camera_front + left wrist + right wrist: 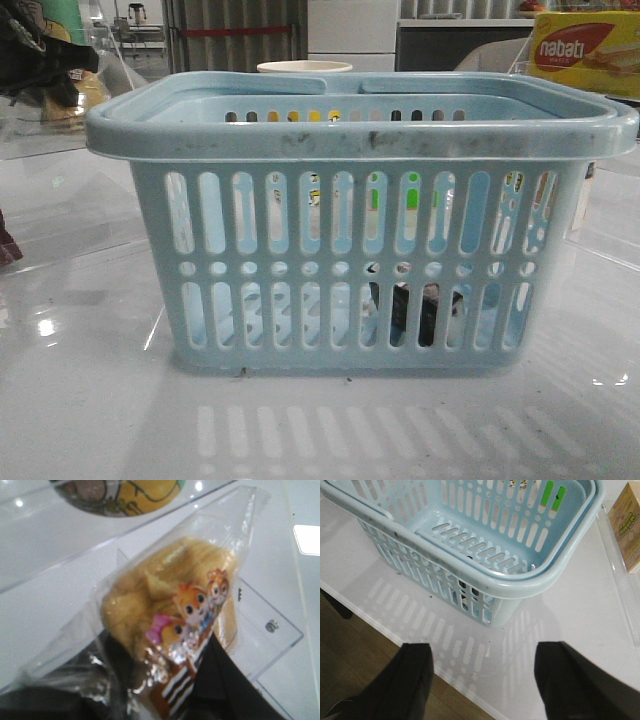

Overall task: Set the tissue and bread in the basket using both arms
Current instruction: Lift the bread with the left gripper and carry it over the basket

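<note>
The basket [360,230] stands on the glossy white counter [80,400] near its front edge; through its slots the front view shows a dark packet, the tissue [420,312]; beyond, a yellow box [585,52] reads "nabati". The left wrist view shows the bread [165,610], its wrapper printed with cartoon squirrels, gripped by the left tool [165,700]; the right tool [482,680] hangs spread wide over the counter's edge, wooden floor [360,660] beneath.

A yellow-and-red nabati box [585,52] stands at the back right, with a cream cup [304,67] well to its left on the glossy white table [90,400].
</note>
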Available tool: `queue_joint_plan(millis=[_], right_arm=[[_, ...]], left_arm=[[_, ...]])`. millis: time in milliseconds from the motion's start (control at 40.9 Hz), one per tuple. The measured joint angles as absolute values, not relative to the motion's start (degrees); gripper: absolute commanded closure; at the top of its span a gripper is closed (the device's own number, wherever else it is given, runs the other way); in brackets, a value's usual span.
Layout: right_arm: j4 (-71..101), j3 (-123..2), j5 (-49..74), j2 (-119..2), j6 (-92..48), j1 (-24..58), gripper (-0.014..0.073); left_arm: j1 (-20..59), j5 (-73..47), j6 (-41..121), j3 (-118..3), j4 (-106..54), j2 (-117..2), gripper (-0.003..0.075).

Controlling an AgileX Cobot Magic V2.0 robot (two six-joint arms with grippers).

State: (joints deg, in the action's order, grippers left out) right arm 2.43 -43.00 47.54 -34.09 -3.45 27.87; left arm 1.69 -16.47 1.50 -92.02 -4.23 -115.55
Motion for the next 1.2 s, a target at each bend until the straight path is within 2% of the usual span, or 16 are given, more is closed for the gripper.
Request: queue_joint_plan(millis=[514,808,1199], right_arm=[[2.43,-43.00,47.54,-34.09,-3.45,27.87,0.0053],[2.43,-43.00,47.54,-34.09,-3.45,27.87,0.0053],[2.43,-43.00,47.54,-34.09,-3.45,27.87,0.0053]], left_arm=[[4.21,-36.72,3.16,-92.02,-3.76,-97.19,0.0630],[16.40,-50.97,11.38,-92.02,-3.76,-85.43,0.0630],[34.94,-55.05,11.88,-92.02,-3.97,-87.79,0.0630]])
